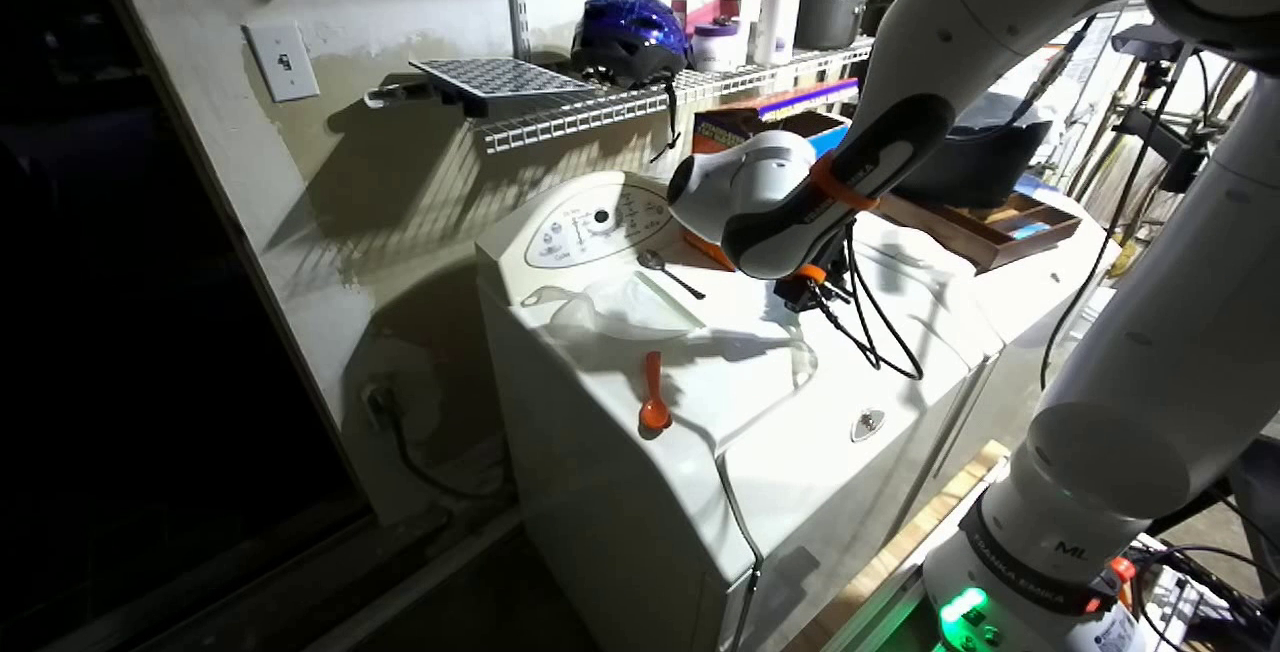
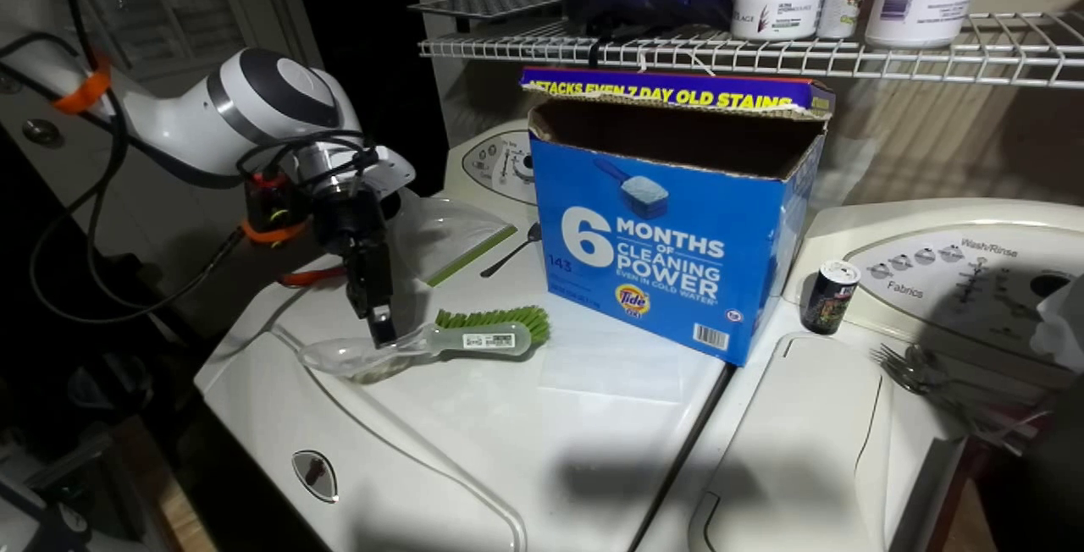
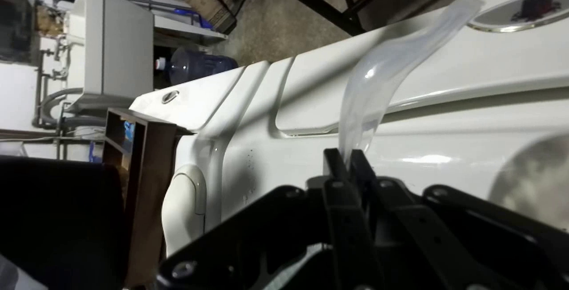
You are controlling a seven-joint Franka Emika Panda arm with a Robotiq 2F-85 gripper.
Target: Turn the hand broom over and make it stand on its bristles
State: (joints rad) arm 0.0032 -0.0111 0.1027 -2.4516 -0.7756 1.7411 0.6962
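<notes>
The white laundry machine top (image 2: 474, 442) fills much of the bottom in an exterior view. A big blue Tide box (image 2: 656, 260) stands on it, right of the middle. The hand broom (image 2: 445, 340) is low, left of the middle, green bristles (image 2: 498, 317) toward the frame's top. The pincer (image 3: 346, 156), nearly closed, pinches the hand broom's clear handle (image 3: 375, 72). A little orange spoon (image 1: 654, 404) lies just below the middle of an exterior view.

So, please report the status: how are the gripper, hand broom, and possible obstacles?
Gripper closed on hand broom, at the handle. Bristles not underneath yet. Tide box close by, might hinder turning.
</notes>
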